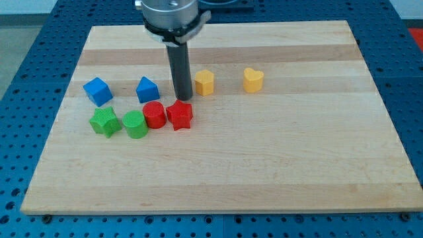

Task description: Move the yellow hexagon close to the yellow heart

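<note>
My tip [183,98] stood just left of the yellow hexagon [204,82], nearly touching it. The hexagon sat upright on the counter [277,165], without clear long axis, left of the yellow heart [253,79] and apart from it. No claw was visible.

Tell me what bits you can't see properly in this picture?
- Arm above the rod: cut off by the view's top edge; only the round metal mount shows.
- My tip: just left of the yellow hexagon, but whether it touches is too close to tell.
- Yellow heart: its far side faces away.
- Red cylinder and red star: whether they touch cannot be judged.
</note>
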Tool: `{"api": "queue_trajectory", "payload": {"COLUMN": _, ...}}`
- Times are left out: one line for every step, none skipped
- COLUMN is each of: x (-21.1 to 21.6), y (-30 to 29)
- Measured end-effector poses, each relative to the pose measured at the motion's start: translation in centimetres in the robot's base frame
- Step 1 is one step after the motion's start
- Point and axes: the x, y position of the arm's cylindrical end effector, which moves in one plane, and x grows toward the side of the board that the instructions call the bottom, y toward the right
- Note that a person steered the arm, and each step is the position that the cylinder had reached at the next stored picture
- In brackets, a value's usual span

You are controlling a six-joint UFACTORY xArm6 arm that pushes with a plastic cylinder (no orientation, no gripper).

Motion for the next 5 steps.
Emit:
{"api": "queue_trajectory", "payload": {"x": -1.2, "y": -0.7}}
{"api": "queue_trajectory", "payload": {"x": -2.8, "y": -0.7}}
{"api": "queue_trajectory", "payload": {"x": -3.0, "y": -0.7}}
{"api": "queue_trajectory", "payload": {"x": -2.7, "y": 0.0}}
{"api": "queue_trajectory", "payload": {"x": -2.7, "y": 1.2}}
